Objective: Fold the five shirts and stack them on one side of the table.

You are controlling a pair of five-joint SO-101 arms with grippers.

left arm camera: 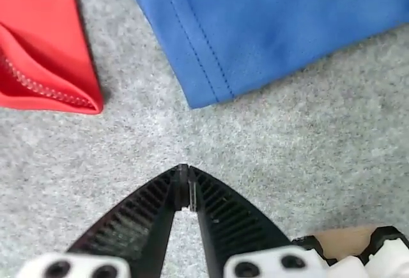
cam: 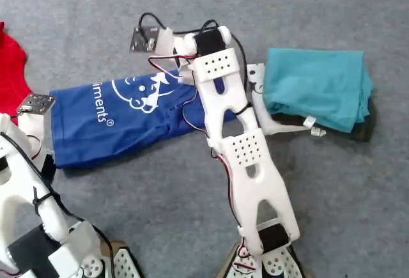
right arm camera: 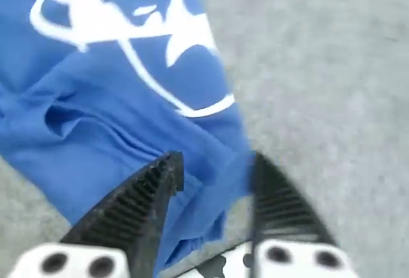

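The grey table (cam: 332, 182) is covered by cloth. On its middle a blue shirt (cam: 108, 121) is laid out lengthwise, partly folded, with white print facing up. Toward the right side a folded teal shirt (cam: 316, 86) is stacked on a dark shirt (cam: 363, 128), of which an edge is seen beneath. A red shirt (cam: 11, 77) is found at the left edge, just beside the blue one but apart from it.

The right gripper (right arm camera: 216, 162) is held over the blue shirt's right end, its jaws spread, with a rumpled blue hem seen between them. The left gripper (left arm camera: 184, 190) is pressed together, empty, above bare table. The blue shirt's left corner is seen just beyond its tips, untouched.
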